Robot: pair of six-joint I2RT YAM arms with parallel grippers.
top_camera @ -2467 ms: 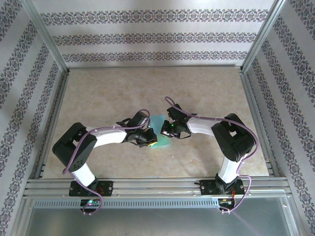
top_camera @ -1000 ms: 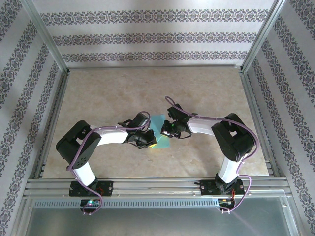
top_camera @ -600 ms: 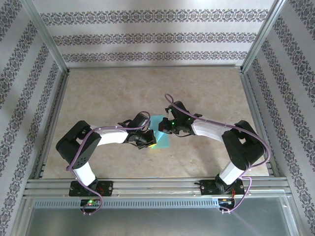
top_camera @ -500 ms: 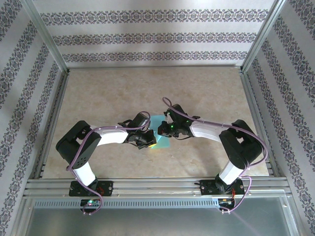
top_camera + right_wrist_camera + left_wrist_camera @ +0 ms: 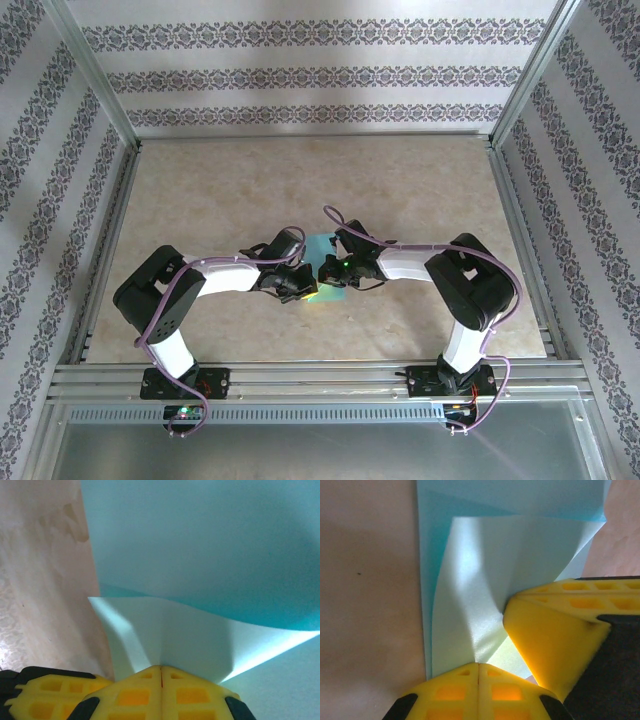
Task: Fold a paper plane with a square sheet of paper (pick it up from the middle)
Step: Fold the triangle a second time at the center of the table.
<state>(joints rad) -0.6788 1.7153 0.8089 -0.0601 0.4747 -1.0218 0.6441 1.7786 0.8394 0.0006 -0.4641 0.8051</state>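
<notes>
At table (image 5: 250, 180) ctr, paper plane (image 5: 470, 570) in L+R jaws

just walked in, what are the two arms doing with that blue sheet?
Both arms meet mid-table over the light-blue paper. The left gripper is shut on a raised flap of it, and the right gripper is pinching another flap from the opposite side. The paper shows creases and overlapping layers, so this looks like mid-fold rather than a finished plane.
</notes>
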